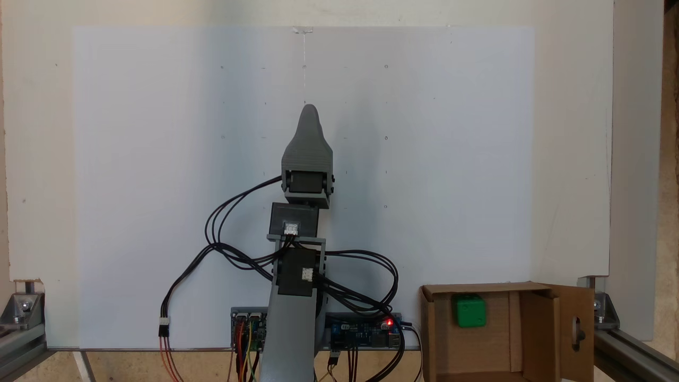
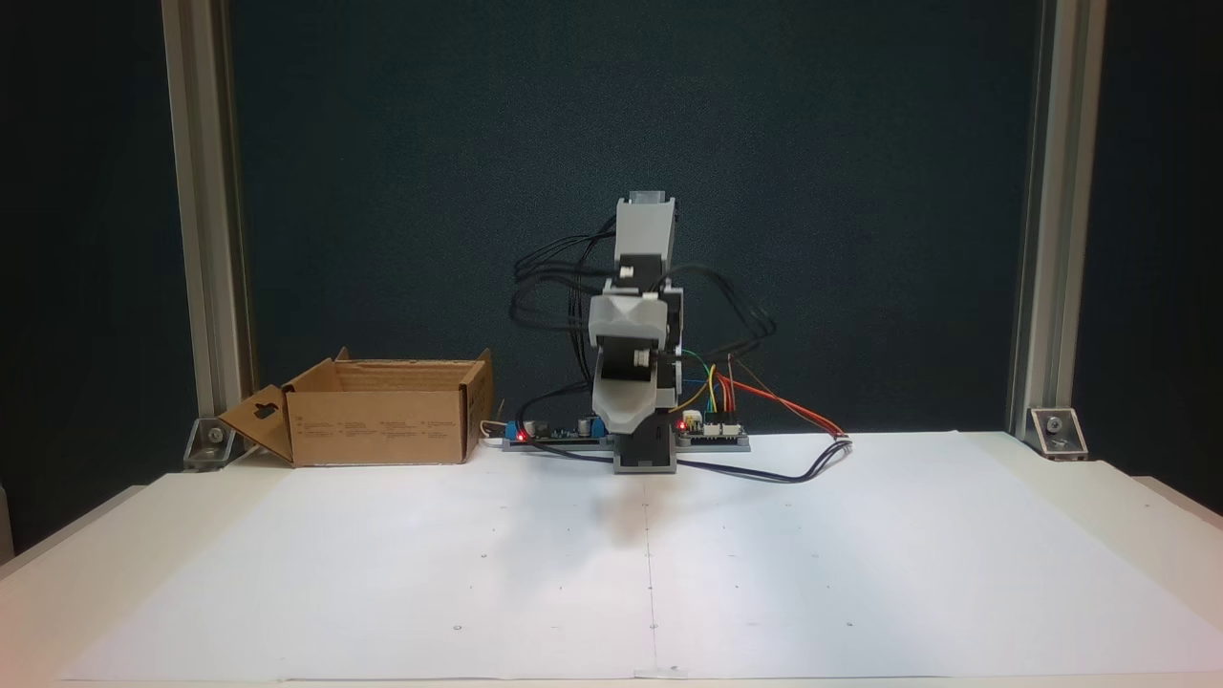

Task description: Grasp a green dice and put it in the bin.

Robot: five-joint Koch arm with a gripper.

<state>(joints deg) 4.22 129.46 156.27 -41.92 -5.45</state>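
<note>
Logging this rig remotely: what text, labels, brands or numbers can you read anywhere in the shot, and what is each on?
Nothing is legible.
Cardboard box: rows of small dark print on its front wall, too small to read.
Circuit boards: any markings too small to read.
Green dice: plain faces, no marks.

Print on bin (image 2: 382, 425), too small to read

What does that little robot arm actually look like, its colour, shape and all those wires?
The arm is built of grey ribbed plastic shells around boxy black motors with small white connectors. Its gripper narrows to a rounded grey tip. Black cables loop off the joints down to circuit boards with red lights, where red, yellow and green wires plug in.
</note>
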